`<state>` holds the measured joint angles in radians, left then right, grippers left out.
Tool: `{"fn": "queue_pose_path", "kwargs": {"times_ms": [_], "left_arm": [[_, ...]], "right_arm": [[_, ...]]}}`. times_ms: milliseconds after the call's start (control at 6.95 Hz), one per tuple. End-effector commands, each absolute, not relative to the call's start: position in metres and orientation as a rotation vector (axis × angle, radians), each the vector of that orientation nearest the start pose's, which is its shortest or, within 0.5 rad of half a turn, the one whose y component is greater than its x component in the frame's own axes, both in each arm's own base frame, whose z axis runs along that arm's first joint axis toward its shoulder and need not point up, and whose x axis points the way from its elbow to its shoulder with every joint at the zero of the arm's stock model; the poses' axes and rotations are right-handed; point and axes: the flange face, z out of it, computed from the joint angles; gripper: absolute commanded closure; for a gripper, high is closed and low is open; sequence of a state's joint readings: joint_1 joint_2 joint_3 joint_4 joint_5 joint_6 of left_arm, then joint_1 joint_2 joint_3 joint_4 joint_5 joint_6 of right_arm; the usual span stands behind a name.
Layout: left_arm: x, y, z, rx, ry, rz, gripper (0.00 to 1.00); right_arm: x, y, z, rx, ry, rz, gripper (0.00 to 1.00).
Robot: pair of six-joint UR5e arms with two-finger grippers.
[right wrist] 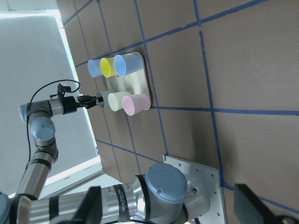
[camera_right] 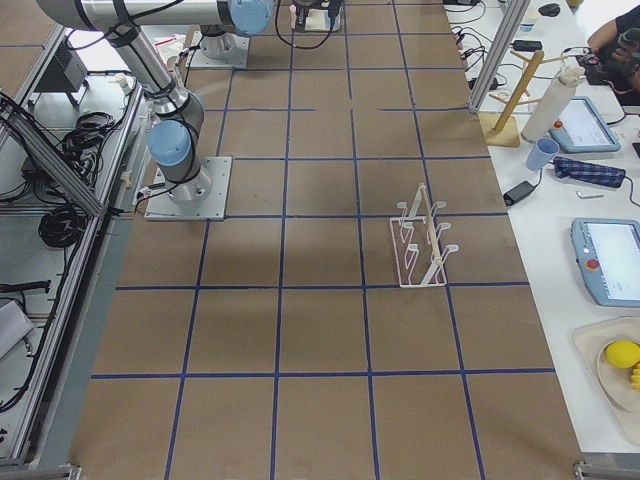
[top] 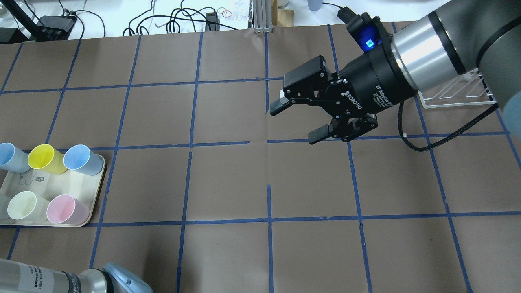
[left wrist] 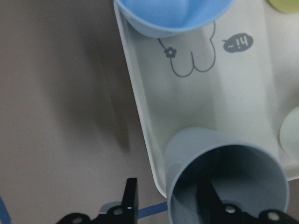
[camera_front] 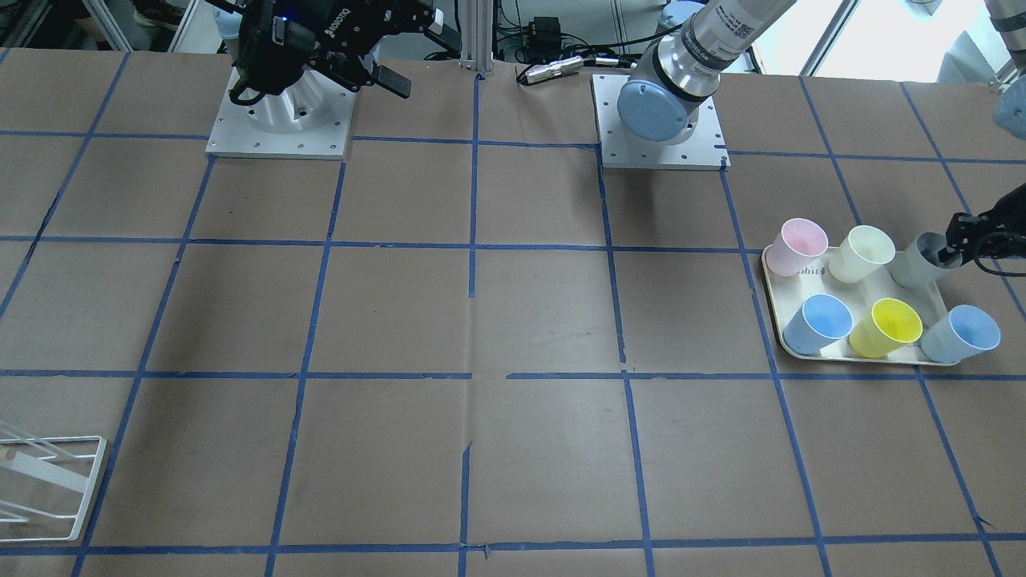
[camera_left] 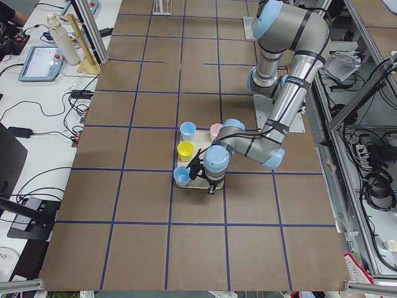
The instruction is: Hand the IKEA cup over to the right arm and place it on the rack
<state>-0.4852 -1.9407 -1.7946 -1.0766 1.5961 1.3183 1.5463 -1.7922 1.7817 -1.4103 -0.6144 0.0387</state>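
The grey IKEA cup stands in a corner of the cream tray, next to a pale yellow-green cup. My left gripper is open and straddles the cup's rim. In the left wrist view one finger is inside the IKEA cup and the other is outside, a small gap from the wall. My right gripper hangs open and empty above the table's middle, far from the cup. The white wire rack stands behind the right arm.
Pink, yellow and two blue cups share the tray. The rack sits at the opposite end of the brown table with its blue tape grid. Both arm base plates stand at the robot's edge.
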Motion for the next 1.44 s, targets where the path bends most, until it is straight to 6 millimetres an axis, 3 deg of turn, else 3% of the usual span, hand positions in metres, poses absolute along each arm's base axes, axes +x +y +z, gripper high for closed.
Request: {"fn": "queue_pose_path", "kwargs": {"times_ms": [0,144,288,432,719,863,1007,1151,1295], "left_arm": [[0.44,-0.379,0.236,0.36,3.197,0.108,0.96],[0.44,-0.38,0.235,0.362,3.199,0.106,1.0],[0.437,-0.381,0.25,0.369,3.212,0.116,1.0],[0.443,-0.386,0.272,0.388,3.191,0.089,1.0],[0.447,-0.393,0.344,0.419,3.256,0.116,1.0],[0.432,-0.399,0.403,0.439,3.318,0.152,1.0],[0.388,-0.428,0.46,0.492,3.358,0.194,1.0],[0.322,-0.457,0.492,0.371,3.452,0.245,1.0],[0.246,-0.481,0.506,0.267,3.536,0.295,1.0]], "right_arm": [[0.21,-0.401,0.495,0.14,1.963,0.171,0.0],[0.205,-0.417,0.489,0.181,1.857,0.169,0.0],[0.193,-0.434,0.481,0.198,1.798,0.143,0.0],[0.191,-0.438,0.472,0.221,1.765,0.155,0.0],[0.194,-0.434,0.444,0.268,1.599,0.151,0.0],[0.194,-0.435,0.446,0.297,1.544,0.154,0.0],[0.194,-0.436,0.448,0.305,1.517,0.147,0.0],[0.194,-0.437,0.449,0.282,1.516,0.121,0.0],[0.193,-0.437,0.449,0.23,1.517,0.063,0.0]]}}
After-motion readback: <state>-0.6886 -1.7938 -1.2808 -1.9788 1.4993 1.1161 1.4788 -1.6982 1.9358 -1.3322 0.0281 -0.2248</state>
